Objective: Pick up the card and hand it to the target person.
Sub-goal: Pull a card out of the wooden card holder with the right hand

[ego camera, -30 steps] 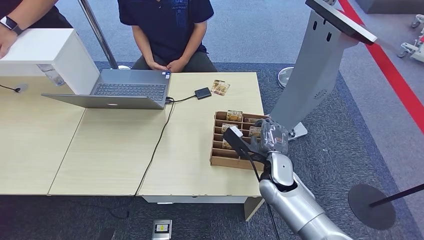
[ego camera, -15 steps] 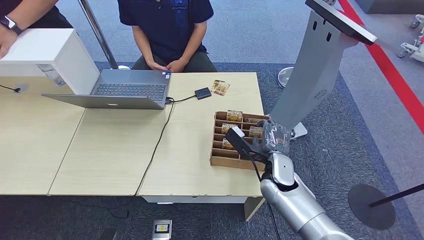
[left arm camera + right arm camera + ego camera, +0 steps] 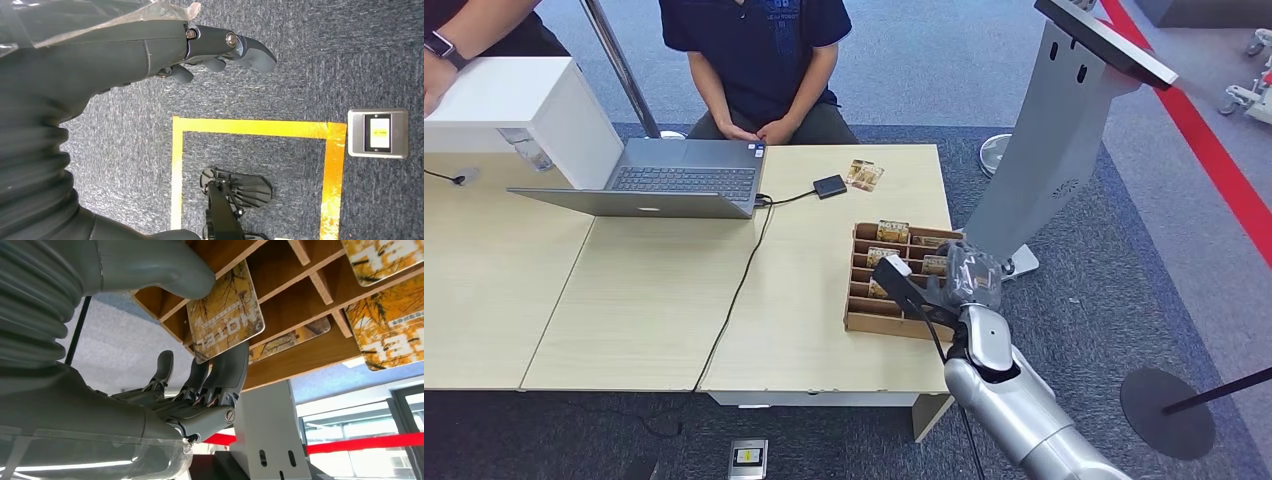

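Pinching the card [image 3: 226, 310], right hand [image 3: 964, 272] barely shifted.

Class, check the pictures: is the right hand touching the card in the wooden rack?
Touching. The right wrist view shows the card pinched between the right hand's thumb and fingers.

Right hand [image 3: 964, 275] over brown wooden compartment rack [image 3: 864, 318] at worktop's right end; thin dividers leave narrow slots. Grey slanted kiosk stand [image 3: 1044, 150] close at 2 o'clock of rack. Open silver laptop [image 3: 674, 180] with black cable [image 3: 739, 290] at 10 o'clock. Bare pale wooden worktop [image 3: 644, 300] at 9 o'clock. Seated person in dark shirt [image 3: 759, 60] at 11 o'clock, behind far edge.
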Robot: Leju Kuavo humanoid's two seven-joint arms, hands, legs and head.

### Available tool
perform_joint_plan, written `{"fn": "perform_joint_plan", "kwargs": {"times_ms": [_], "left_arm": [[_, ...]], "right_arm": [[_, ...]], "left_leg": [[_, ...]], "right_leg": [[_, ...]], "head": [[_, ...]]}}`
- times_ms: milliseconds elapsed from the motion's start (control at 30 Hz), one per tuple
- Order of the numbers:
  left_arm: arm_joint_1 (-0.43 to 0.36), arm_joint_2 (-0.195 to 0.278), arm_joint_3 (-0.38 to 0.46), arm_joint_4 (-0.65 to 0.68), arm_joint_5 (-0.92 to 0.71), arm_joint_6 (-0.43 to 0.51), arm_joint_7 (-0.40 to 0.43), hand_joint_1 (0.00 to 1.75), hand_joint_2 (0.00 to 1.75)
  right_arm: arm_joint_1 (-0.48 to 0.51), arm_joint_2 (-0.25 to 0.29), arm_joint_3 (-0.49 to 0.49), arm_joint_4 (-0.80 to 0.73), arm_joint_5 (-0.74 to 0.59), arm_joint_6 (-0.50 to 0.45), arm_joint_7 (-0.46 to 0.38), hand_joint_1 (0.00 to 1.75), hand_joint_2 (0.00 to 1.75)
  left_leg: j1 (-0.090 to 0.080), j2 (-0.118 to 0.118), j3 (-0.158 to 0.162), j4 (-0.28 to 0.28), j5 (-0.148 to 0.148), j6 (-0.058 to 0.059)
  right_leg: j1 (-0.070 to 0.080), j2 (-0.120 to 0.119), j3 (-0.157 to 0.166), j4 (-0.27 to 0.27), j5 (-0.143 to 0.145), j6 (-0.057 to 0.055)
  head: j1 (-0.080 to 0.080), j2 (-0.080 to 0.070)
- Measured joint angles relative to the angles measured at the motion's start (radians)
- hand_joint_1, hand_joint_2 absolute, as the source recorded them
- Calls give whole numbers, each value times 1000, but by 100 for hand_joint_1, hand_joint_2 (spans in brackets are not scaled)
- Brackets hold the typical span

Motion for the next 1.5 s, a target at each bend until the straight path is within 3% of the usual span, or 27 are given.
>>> {"fn": "perform_joint_plan", "kwargs": {"times_ms": [167,333,433,1200,1500], "left_arm": [[0,0,0,0,-5,0,0,0,175],[-1,0,0,0,-6,0,0,0,175],[-1,0,0,0,-8,0,0,0,175],[-3,0,0,0,2,-8,-19,0,175],[-1,0,0,0,24,-9,-25,0,175]], "right_arm": [[0,0,0,0,-14,2,-9,87,175],[0,0,0,0,-17,2,-13,120,175],[0,0,0,0,-17,2,-13,127,175],[-4,-1,1,-9,-21,-18,-36,127,175],[8,-17,1,-162,-27,-21,-72,127,175]], "left_leg": [[0,0,0,0,0,0],[0,0,0,0,0,0],[0,0,0,0,0,0],[0,0,0,0,0,0],[0,0,0,0,0,0]], "right_leg": [[0,0,0,0,0,0],[0,0,0,0,0,0],[0,0,0,0,0,0],[0,0,0,0,0,0],[0,0,0,0,0,0]], "head": [[0,0],[0,0],[0,0],[0,0],[0,0]]}}
